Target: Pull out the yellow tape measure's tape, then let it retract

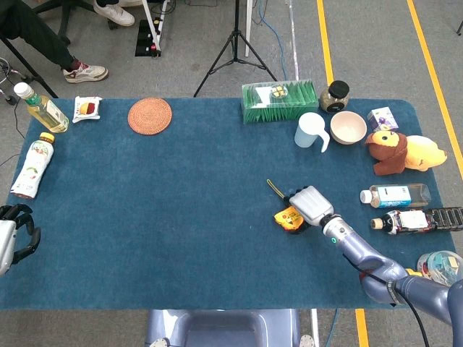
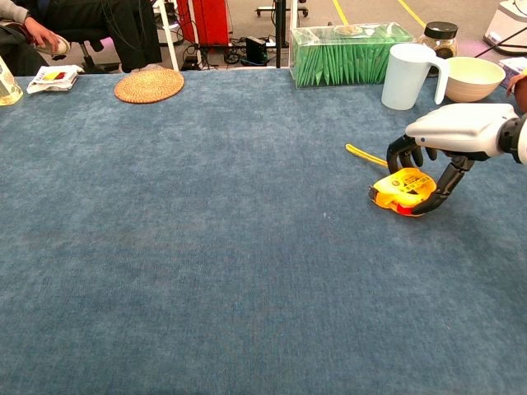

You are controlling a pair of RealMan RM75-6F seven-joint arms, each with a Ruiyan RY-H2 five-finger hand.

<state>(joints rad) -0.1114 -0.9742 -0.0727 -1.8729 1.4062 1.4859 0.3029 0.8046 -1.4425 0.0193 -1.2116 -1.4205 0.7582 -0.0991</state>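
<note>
— Where does everything sit relative to the clear box of green packets [image 1: 280,101]?

— The white plastic jug [image 1: 311,131] stands just right of it and nearer the robot, with the cream bowl [image 1: 348,127] right again. The dark-lidded glass jar [image 1: 334,95] is immediately right of the box.

— And the yellow tape measure [image 2: 403,189]?

— Well in front of the box, slightly right, on the blue cloth table [image 1: 181,217], under the right hand [image 1: 310,206].

— Left side?

— The round woven rattan coaster [image 1: 150,116] lies far left of the box, the left hand [image 1: 10,238] at the near left edge.
</note>
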